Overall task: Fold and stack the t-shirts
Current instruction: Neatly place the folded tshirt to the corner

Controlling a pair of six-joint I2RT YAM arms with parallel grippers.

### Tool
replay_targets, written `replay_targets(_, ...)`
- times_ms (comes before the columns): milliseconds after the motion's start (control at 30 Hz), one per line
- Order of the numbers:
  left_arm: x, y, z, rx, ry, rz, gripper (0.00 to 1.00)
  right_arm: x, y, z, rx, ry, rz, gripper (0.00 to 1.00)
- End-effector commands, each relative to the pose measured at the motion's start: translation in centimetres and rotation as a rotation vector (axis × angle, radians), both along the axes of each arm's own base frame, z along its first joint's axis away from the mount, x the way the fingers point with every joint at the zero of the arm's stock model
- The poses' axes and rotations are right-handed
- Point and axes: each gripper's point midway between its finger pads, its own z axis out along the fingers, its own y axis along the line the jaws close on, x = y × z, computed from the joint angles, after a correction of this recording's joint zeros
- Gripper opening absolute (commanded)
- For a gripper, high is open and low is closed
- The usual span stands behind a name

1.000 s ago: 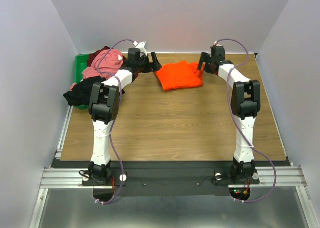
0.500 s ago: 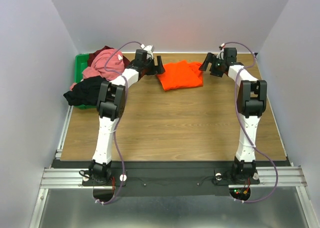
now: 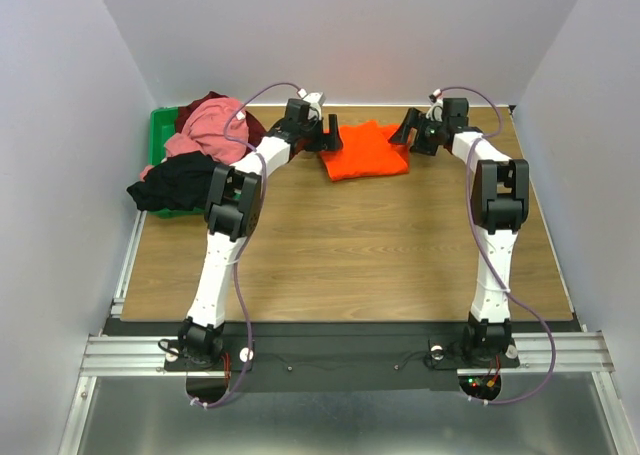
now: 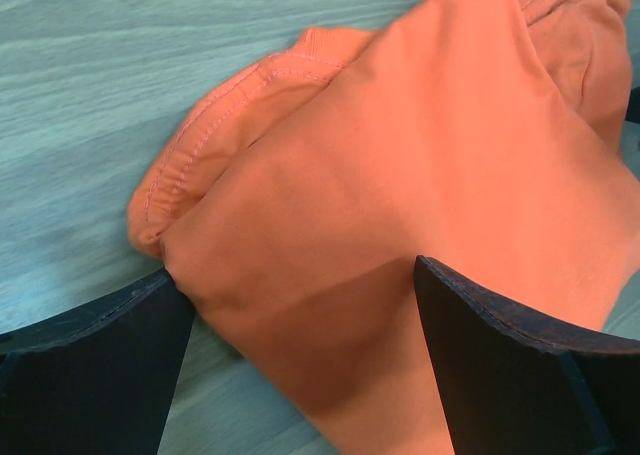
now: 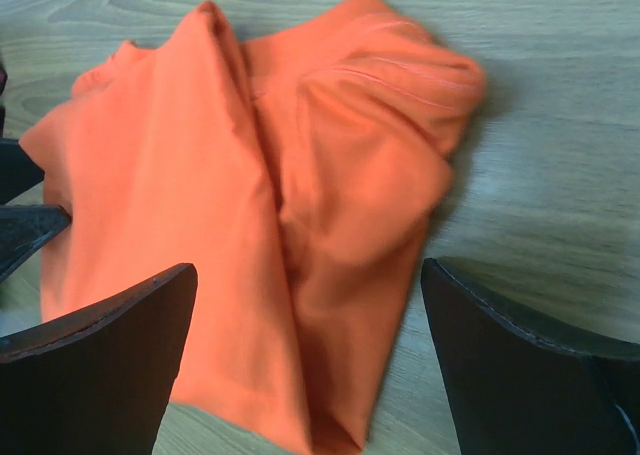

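Observation:
A folded bright orange t-shirt (image 3: 365, 150) lies at the back middle of the table. My left gripper (image 3: 328, 135) is open at its left edge. In the left wrist view the orange t-shirt (image 4: 400, 175) has a corner lying between the spread fingers (image 4: 520, 365) of the left gripper (image 4: 300, 305). My right gripper (image 3: 408, 133) is open at the shirt's right edge. In the right wrist view the orange t-shirt (image 5: 250, 205) lies under and between the wide fingers (image 5: 90, 365) of the right gripper (image 5: 310, 305). Pink (image 3: 205, 125), maroon (image 3: 252, 130) and black (image 3: 175, 182) t-shirts are heaped at back left.
A green plastic bin (image 3: 158, 135) sits under the heap at the table's back left corner, and the black shirt hangs over its near side. White walls close in the back and both sides. Bare wood table (image 3: 350, 245) lies between the shirt and the arm bases.
My left gripper has slid right, up to the orange shirt's left edge. My right wrist has swung out to the right, with its gripper staying at the shirt's right edge. Both stay open.

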Motion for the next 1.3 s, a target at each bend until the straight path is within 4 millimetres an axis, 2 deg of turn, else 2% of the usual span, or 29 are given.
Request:
replay_targets(0, -0.1, -2.6, 3.0, -0.029, -0.072, -0.085, 0.99, -0.8, 4.2, -1.0, -0.003, -0.005, 0.104, 1.00)
replay_targets(267, -1.3, -6.2, 3.1, -0.036, -0.101, -0.184, 0.99, -2.7, 9.6, -1.0, -0.039, -0.016, 0.217, 0.98)
replay_targets(333, -1.6, -6.9, 3.3, -0.045, -0.103, -0.200, 0.99, -2.8, 10.3, -1.1, -0.061, -0.022, 0.223, 0.97)
replay_targets(467, -1.8, -7.3, 3.0, -0.045, -0.101, -0.213, 0.99, -2.6, 10.4, -1.9, -0.113, -0.004, 0.196, 0.76)
replay_targets(500, -1.8, -7.4, 3.2, -0.046, -0.105, -0.216, 0.99, -2.5, 10.5, -2.0, -0.117, -0.003, 0.194, 0.66)
replay_targets(567, -2.0, -7.5, 3.5, -0.048, -0.110, -0.220, 0.99, -2.4, 10.2, -2.8, -0.141, 0.016, 0.179, 0.58)
replay_targets(600, -2.0, -7.5, 3.5, -0.050, -0.108, -0.222, 0.99, -2.2, 10.1, -2.7, -0.146, 0.014, 0.174, 0.42)
replay_targets(633, -2.1, -7.4, 3.6, -0.050, -0.107, -0.222, 0.99, -2.1, 9.9, -2.9, -0.155, 0.020, 0.167, 0.34)
replay_targets(667, -2.1, -7.3, 4.4, -0.051, -0.120, -0.218, 0.99, -2.1, 9.5, -3.4, -0.179, 0.032, 0.149, 0.22)
replay_targets(700, -2.1, -7.1, 4.7, -0.048, -0.125, -0.212, 0.99, -2.0, 9.2, -3.4, -0.191, 0.034, 0.139, 0.18)
replay_targets(733, -2.2, -6.8, 4.5, -0.037, -0.122, -0.207, 0.99, -1.6, 8.6, -3.5, -0.226, 0.027, 0.116, 0.13)
replay_targets(767, -2.3, -6.5, 5.9, -0.041, -0.139, -0.201, 0.99, -1.7, 8.1, -3.5, -0.252, 0.032, 0.105, 0.08)
replay_targets(867, -2.7, -5.3, 6.5, -0.032, -0.137, -0.183, 0.99, -1.2, 5.8, -2.2, -0.351, 0.008, 0.056, 0.04)
replay_targets(900, -2.9, -4.9, 7.9, -0.035, -0.155, -0.179, 0.99, -0.9, 4.8, -1.8, -0.374, 0.002, 0.033, 0.04)
replay_targets(933, -3.1, -4.0, 7.4, -0.027, -0.138, -0.170, 0.99, -0.7, 3.8, -0.4, -0.395, -0.017, 0.010, 0.04)
replay_targets(967, -3.1, -3.7, 9.2, -0.040, -0.176, -0.164, 0.99, -0.5, 1.8, 0.0, -0.445, -0.013, -0.028, 0.04)
replay_targets(1033, -3.5, -2.8, 9.0, -0.037, -0.169, -0.165, 0.99, -0.2, -0.2, 1.6, -0.482, -0.031, -0.064, 0.04)
replay_targets(1067, -3.5, -2.0, 10.2, -0.043, -0.186, -0.155, 0.99, -0.1, -2.1, 2.0, -0.511, -0.029, -0.091, 0.04)
replay_targets(1100, -3.8, -1.6, 9.8, -0.046, -0.177, -0.156, 0.99, 0.0, -3.2, 2.3, -0.521, -0.031, -0.102, 0.04)
replay_targets(1167, -4.0, -1.0, 10.5, -0.061, -0.182, -0.157, 0.99, 0.1, -5.3, 2.8, -0.535, -0.022, -0.130, 0.03)
replay_targets(1200, -4.0, -0.3, 11.5, -0.070, -0.196, -0.152, 0.99, 0.3, -7.5, 3.0, -0.541, -0.010, -0.168, 0.03)
replay_targets(1267, -4.5, 0.2, 11.4, -0.070, -0.191, -0.154, 0.99, 0.5, -9.6, 3.5, -0.546, -0.007, -0.201, 0.02)
